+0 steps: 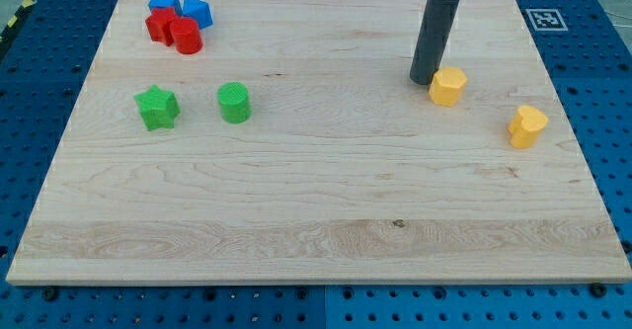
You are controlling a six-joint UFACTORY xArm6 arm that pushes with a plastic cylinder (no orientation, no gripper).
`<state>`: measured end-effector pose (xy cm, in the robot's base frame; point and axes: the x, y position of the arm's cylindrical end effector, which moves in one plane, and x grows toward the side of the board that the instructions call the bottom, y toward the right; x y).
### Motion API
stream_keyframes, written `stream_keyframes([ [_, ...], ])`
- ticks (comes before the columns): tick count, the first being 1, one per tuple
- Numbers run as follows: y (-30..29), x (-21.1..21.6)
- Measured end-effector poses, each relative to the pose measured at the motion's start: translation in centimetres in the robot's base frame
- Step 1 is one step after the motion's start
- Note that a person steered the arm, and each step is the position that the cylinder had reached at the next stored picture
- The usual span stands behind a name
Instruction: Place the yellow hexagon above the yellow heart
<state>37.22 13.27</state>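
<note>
The yellow hexagon (447,86) sits on the wooden board at the view's upper right. The yellow heart (527,125) lies to its right and a little lower, near the board's right edge. My dark rod comes down from the view's top, and my tip (424,80) rests on the board just left of the yellow hexagon, touching or nearly touching its left side.
A green star (156,107) and a green cylinder (234,102) stand at the left middle. A cluster at the top left holds two blue blocks (164,1) (197,11) and two red blocks (159,24) (186,35). The board's right edge (573,122) is close to the heart.
</note>
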Motion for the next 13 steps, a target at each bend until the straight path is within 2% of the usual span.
stream_keyframes([
  [3, 0.8, 0.7],
  [5, -1.1, 1.1],
  [6, 2.1, 2.3],
  [7, 2.8, 2.3],
  [8, 2.7, 1.7],
  [9, 3.2, -0.9],
  [10, 5.2, -0.5],
  [13, 5.8, -0.3],
])
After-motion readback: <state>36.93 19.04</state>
